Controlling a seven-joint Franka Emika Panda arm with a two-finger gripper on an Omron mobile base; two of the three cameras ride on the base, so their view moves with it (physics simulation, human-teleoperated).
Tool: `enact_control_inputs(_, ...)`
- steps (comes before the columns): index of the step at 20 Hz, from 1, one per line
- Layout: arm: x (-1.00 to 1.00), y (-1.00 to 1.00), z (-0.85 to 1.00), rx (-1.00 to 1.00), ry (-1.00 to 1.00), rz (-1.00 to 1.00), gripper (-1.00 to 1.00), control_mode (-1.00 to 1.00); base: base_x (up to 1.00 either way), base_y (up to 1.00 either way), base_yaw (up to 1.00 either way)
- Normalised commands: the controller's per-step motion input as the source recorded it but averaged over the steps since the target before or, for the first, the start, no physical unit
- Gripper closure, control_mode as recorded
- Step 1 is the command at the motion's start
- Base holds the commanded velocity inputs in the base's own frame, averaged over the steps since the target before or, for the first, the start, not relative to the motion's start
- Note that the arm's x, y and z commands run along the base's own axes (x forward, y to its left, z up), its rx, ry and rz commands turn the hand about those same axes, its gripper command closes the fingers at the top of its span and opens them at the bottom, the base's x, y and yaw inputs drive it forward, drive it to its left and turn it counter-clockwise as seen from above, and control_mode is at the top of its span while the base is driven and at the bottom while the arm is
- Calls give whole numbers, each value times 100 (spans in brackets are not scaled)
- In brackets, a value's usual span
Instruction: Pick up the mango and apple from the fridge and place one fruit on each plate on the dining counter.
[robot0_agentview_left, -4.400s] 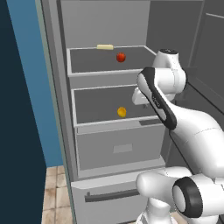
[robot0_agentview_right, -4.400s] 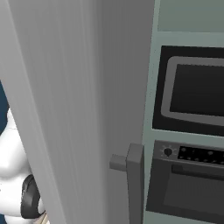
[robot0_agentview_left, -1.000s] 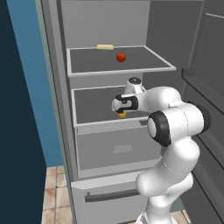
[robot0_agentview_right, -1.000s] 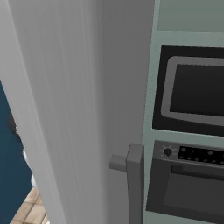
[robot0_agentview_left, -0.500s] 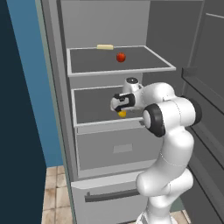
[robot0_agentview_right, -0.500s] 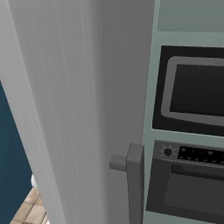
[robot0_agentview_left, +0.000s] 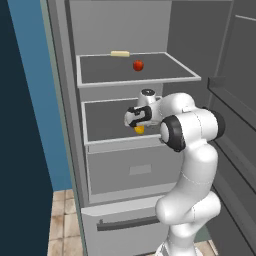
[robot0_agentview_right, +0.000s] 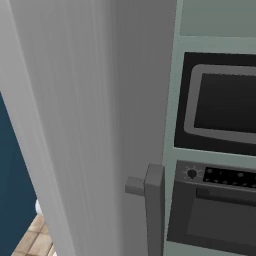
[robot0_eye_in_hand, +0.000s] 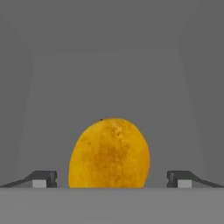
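The jaws stand spread wide, gripping nothing — in the hand view the two dark finger tips (robot0_eye_in_hand: 43, 178) sit well apart at either side of the mango (robot0_eye_in_hand: 109, 153), with clear grey gaps between each tip and the fruit. The mango lies between them, untouched as far as can be seen. It is a rounded, yellow-orange fruit with mottled darker orange blotches and a tiny dark spot at its top, resting on the dark floor of a fridge shelf.

From the left base view the gripper (robot0_agentview_left: 136, 118) reaches into the fridge (robot0_agentview_left: 70, 150) at the middle shelf, with the mango (robot0_agentview_left: 139, 129) showing as a small yellow patch just under the hand. The apple (robot0_agentview_left: 138, 65) — glossy, red, round — sits on the shelf above, near a pale yellow stick (robot0_agentview_left: 120, 53) at the back.
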Motion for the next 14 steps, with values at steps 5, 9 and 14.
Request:
enact_control_inputs(5, 4, 0, -25, 0, 0, 0, -100, -100, 0, 0, 0)
enact_control_inputs(9, 0, 0, -33, 0, 0, 0, -100, -100, 0, 0, 0)
enact_control_inputs(14, 0, 0, -15, 0, 3, 0, -100, -100, 0, 0, 0)
